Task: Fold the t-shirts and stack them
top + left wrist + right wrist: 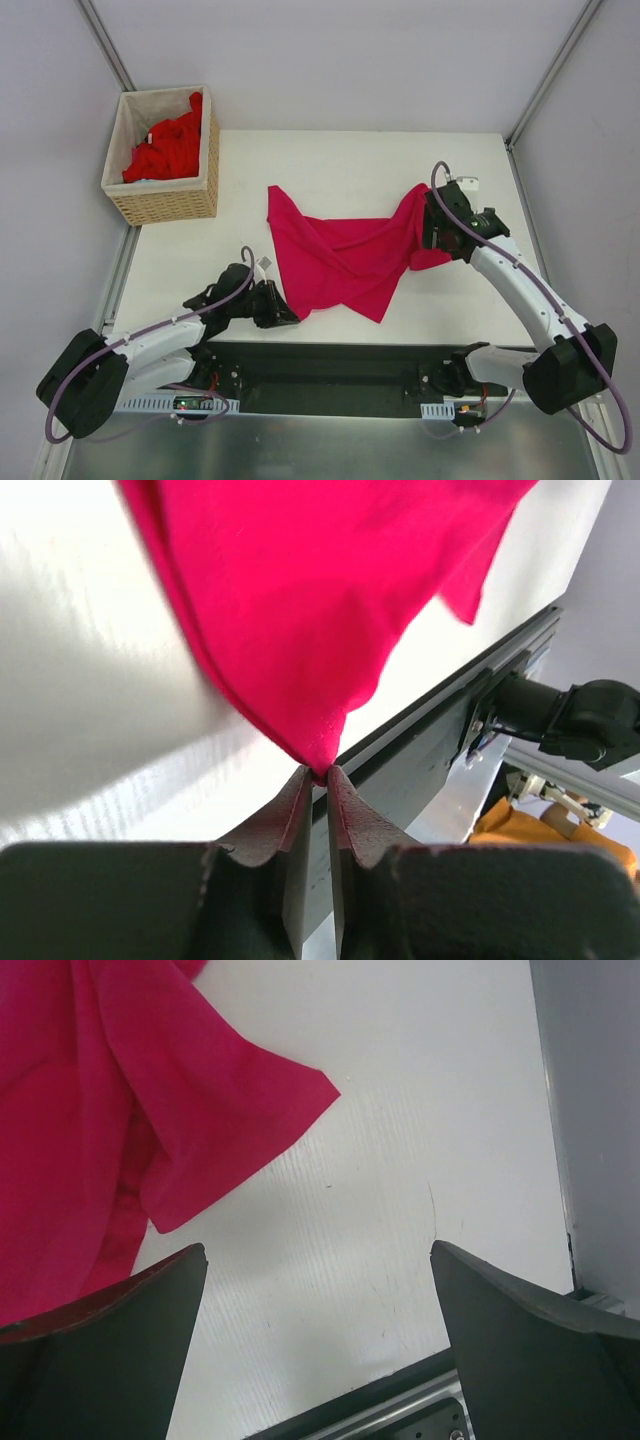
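Table [350, 160]: white, carries everything.

Magenta t-shirt [345, 260]: lies rumpled across the middle of the table, closer to the near edge than the far one. Diagonal creases, one layer turned over another. Not flat, not yet folded.

Wicker basket [165, 205]: far left corner, holds a heap of red t-shirts [165, 150]. Nothing stacked yet.

Right gripper [432, 235]: over the shirt's right end, toward the right edge. Fingers stand wide apart and hold nothing. Its wrist view shows one sleeve [230, 1110] lying flat on the table, left of the gap.

Left gripper [318, 772]: low by the near edge, at the shirt's near left corner. Fingers are pressed together on the very tip of that corner, with cloth pinched between them.

Handling (judgement): thin, light, limp cloth. It will drape and drag rather than keep a shape. A tip-only pinch may slip under pull. Better holds are hems, corners and shoulder seams, taken deeper. The right gripper likely wants the sleeve edge or far corner so both arms can stretch the shirt flat.
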Motion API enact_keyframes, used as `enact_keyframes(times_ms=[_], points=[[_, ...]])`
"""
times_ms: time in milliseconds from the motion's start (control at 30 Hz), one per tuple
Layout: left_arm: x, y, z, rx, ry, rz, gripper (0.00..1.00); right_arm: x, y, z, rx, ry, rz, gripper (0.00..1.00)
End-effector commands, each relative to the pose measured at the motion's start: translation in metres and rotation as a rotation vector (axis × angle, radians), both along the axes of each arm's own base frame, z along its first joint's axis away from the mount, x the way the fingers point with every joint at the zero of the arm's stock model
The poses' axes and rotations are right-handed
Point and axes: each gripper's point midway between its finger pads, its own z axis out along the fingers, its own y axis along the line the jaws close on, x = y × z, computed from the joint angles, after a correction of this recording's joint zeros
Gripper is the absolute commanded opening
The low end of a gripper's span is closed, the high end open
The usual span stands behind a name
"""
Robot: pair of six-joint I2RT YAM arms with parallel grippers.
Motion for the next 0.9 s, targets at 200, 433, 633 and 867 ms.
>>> enact_keyframes(times_ms=[200, 433, 633, 867], points=[[0.017, -0.002, 0.004, 0.071, -0.053, -0.018, 0.0, -0.001, -0.016, -0.05, 0.175, 0.06, -0.144, 0.99], [0.033, 0.005, 0.022, 0.064, -0.129, 0.027, 0.0, 0.003, -0.013, -0.072, 0.253, 0.124, -0.134, 0.99], [0.047, 0.026, 0.037, 0.093, -0.182, 0.132, 0.0, 0.01, -0.015, -0.081, 0.4, 0.111, -0.158, 0.99], [0.062, 0.05, 0.047, 0.106, -0.198, 0.22, 0.0, 0.012, -0.033, -0.099, 0.548, 0.119, -0.283, 0.97]])
